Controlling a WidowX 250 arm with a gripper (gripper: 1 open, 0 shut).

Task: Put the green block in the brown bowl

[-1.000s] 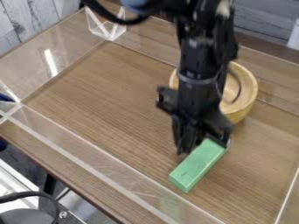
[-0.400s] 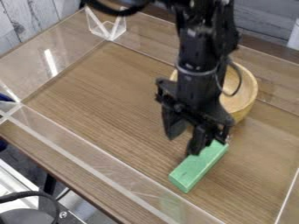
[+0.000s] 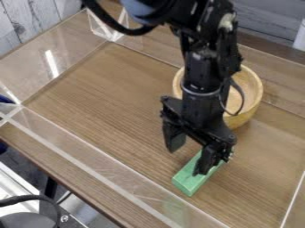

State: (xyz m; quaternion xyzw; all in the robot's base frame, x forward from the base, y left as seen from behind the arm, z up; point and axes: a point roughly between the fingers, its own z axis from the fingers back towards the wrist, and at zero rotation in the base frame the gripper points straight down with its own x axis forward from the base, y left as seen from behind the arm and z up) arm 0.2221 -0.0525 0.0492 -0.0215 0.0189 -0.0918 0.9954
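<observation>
The green block (image 3: 191, 177) lies flat on the wooden tabletop near the front right. Only its near end shows, since the far end is hidden behind the fingers. My gripper (image 3: 195, 149) points straight down over that far end, jaws open, one finger on each side of the block. The brown bowl (image 3: 245, 92) stands just behind the gripper, partly covered by the black arm (image 3: 205, 53), and nothing shows inside it.
Clear acrylic walls ring the tabletop, with the front wall (image 3: 84, 151) running close past the block. A small clear stand (image 3: 110, 28) sits at the back left. Bare wood (image 3: 102, 93) spreads to the left of the gripper.
The jaws stayed open and the gripper dropped lower over the block's far end. The block and bowl have not moved.
</observation>
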